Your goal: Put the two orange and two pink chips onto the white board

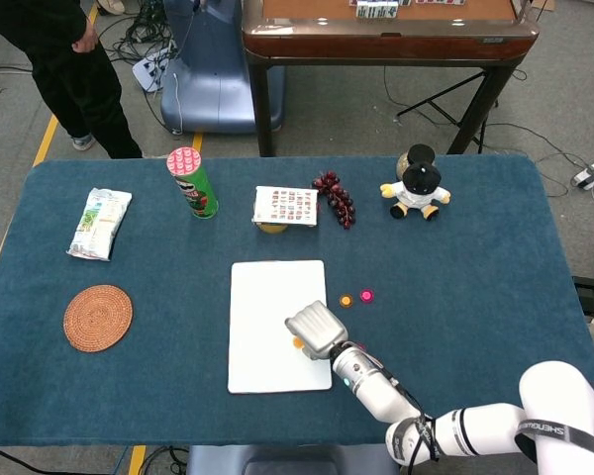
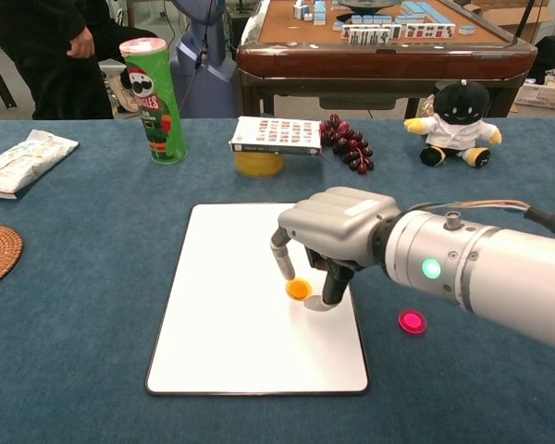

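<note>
My right hand [image 1: 317, 330] [image 2: 331, 231] hovers low over the right part of the white board [image 1: 262, 297] [image 2: 222, 277]. It pinches an orange chip [image 1: 298, 343] [image 2: 299, 289] between a fingertip and the thumb, just above the board's surface. A second orange chip [image 1: 346, 301] and a pink chip [image 1: 366, 295] lie side by side on the blue cloth right of the board; the chest view hides them behind my hand. Another pink chip [image 2: 411, 321] lies on the cloth near the board's lower right, hidden by my forearm in the head view. Only a fingertip of my left hand shows, at the head view's left edge.
Behind the board stand a green chips can [image 1: 191, 182] [image 2: 154, 100], a box on a yellow bowl [image 1: 284, 206] [image 2: 276, 136], dark grapes [image 1: 337, 197] and a plush toy [image 1: 417, 186]. A woven coaster [image 1: 97, 317] and a snack bag [image 1: 99, 223] lie at the left.
</note>
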